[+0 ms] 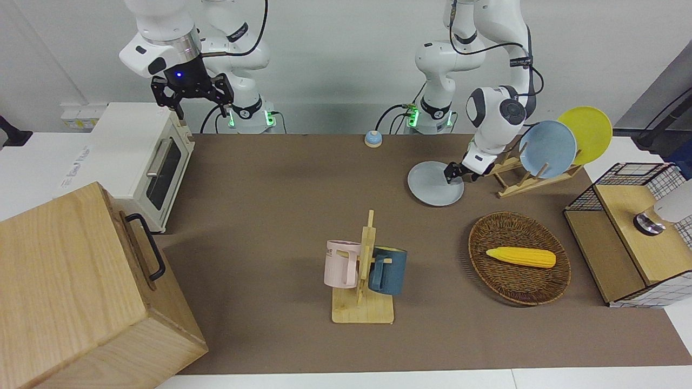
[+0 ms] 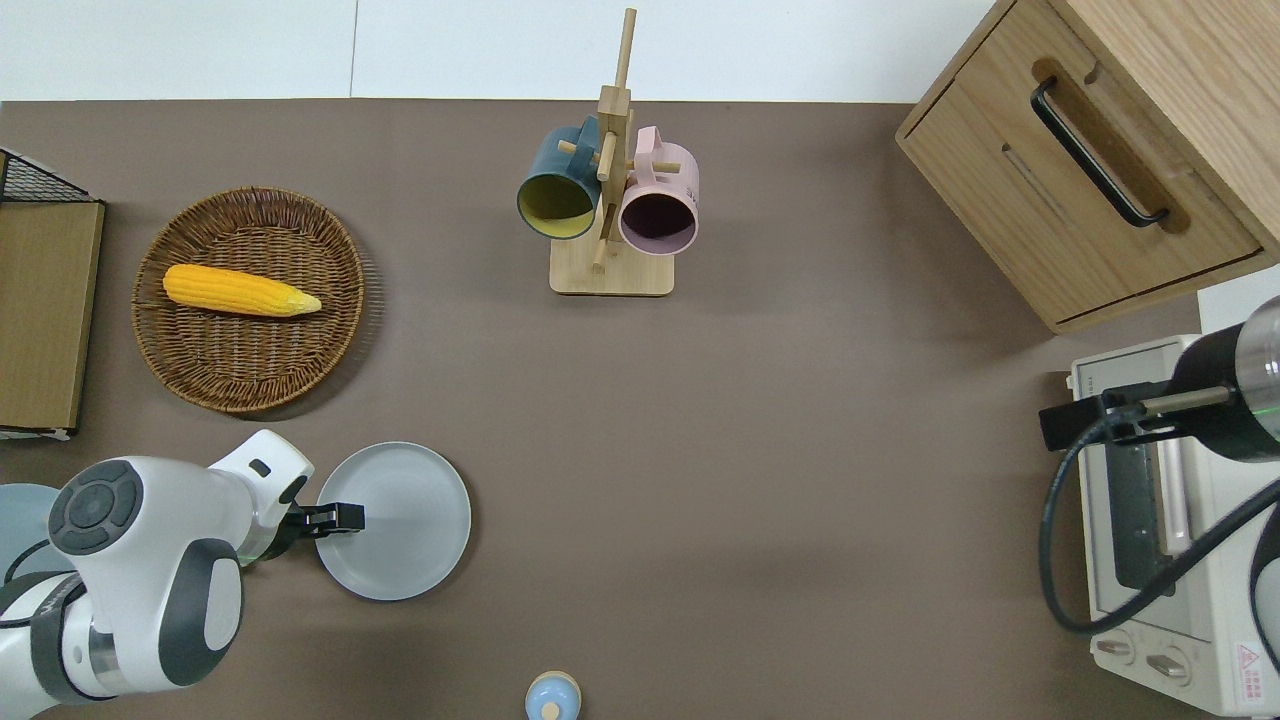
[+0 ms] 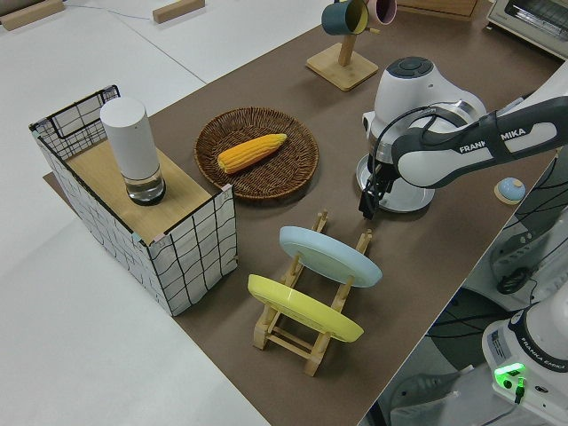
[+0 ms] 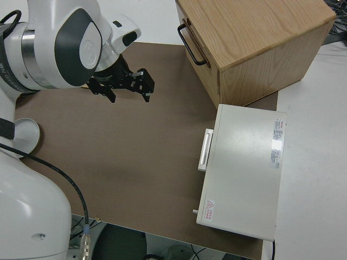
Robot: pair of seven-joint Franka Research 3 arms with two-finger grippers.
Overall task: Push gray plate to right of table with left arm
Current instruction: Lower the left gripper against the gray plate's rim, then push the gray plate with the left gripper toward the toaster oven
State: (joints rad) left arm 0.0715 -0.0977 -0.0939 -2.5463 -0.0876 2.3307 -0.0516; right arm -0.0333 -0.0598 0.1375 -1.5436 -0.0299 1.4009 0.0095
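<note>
The gray plate (image 1: 432, 186) (image 2: 400, 525) lies flat on the brown table (image 1: 270, 183), toward the left arm's end and near the robots. My left gripper (image 1: 452, 174) (image 2: 345, 517) is open and low, its tip just inside the plate's rim on the side toward the left arm's end; I cannot tell whether it touches. In the left side view the arm (image 3: 444, 151) hides most of the plate (image 3: 417, 200). My right gripper (image 1: 192, 96) (image 4: 127, 86) is open, empty and parked.
A wooden rack (image 1: 521, 181) with a sky-blue plate (image 1: 547, 148) and a yellow plate (image 1: 589, 132) stands beside the gray plate. A wicker basket (image 1: 519, 281) with corn, a mug tree (image 1: 363, 270), a small bell (image 1: 373, 139), a toaster oven (image 1: 143, 156) and a wooden cabinet (image 1: 81, 292) are also on the table.
</note>
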